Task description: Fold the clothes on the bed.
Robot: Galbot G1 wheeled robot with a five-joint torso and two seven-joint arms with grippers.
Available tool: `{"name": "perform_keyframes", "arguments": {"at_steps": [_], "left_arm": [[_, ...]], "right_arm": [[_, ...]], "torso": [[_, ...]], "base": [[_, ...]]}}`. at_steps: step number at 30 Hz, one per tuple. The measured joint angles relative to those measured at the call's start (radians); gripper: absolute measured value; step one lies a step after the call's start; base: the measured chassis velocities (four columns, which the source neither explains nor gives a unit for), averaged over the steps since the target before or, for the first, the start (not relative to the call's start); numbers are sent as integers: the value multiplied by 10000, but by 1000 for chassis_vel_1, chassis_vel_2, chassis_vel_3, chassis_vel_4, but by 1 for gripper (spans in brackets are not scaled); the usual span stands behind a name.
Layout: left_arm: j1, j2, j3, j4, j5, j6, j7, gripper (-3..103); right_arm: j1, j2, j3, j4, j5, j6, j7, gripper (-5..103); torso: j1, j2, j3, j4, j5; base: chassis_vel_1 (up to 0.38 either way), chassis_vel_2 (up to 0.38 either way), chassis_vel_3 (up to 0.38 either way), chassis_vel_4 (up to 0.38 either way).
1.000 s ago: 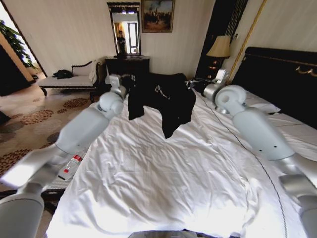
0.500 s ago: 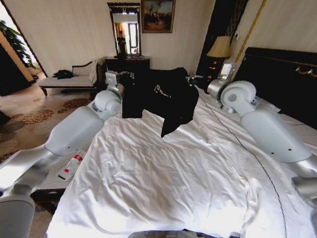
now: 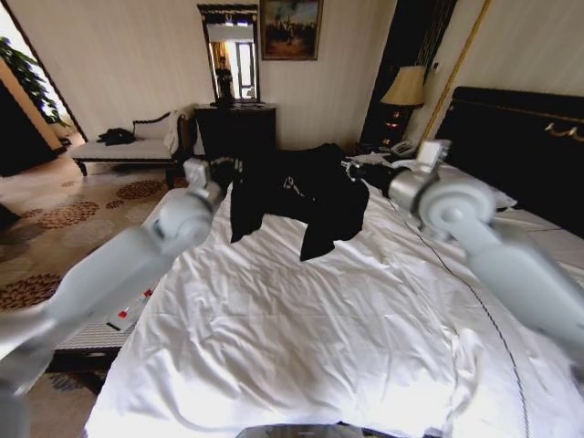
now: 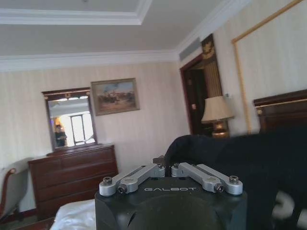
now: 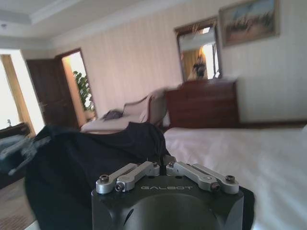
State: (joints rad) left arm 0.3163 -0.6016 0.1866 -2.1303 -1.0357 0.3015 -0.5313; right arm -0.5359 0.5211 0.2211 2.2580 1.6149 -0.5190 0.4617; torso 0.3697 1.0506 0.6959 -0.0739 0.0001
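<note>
Both end effectors, left point(image 3: 222, 167) and right point(image 3: 359, 168), pinch the black soft-fabric top point(image 3: 297, 193) aloft above the white-sheeted double bed point(image 3: 301, 338).

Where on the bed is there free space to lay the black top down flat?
The wide white duvet of the bed, between the two arms and below the hanging black top, is bare. Crowded: the far end, where the left gripper and right gripper hold the top.

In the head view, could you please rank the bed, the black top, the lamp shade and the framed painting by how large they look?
1. the bed
2. the black top, held up between the left gripper and right gripper
3. the framed painting
4. the lamp shade

The painting hangs farthest back.
</note>
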Motion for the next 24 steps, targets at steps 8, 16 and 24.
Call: {"name": "perform_keyframes", "arguments": {"at_steps": [8,16,24], "left_arm": [[3519,1661,-1773,-2584,614,79,119,1],[5467,2293,-1900,-3720,972,282,189,1],[6500,1954,-1720,-3194,1473,432,148,1]], "right_arm": [[-4943,61,3443,2518,737,-197,621,1],[-8428,931,4454,2520,-87,-447,870,1],[-8810,1458,4098,2474,-348,-686,762,1]], "torso": [[-2,2,-1,14,-6],[2,1,2,9,5],[1,0,2,8,-5]], "base": [[0,0,0,0],[0,0,0,0],[0,0,0,0]]}}
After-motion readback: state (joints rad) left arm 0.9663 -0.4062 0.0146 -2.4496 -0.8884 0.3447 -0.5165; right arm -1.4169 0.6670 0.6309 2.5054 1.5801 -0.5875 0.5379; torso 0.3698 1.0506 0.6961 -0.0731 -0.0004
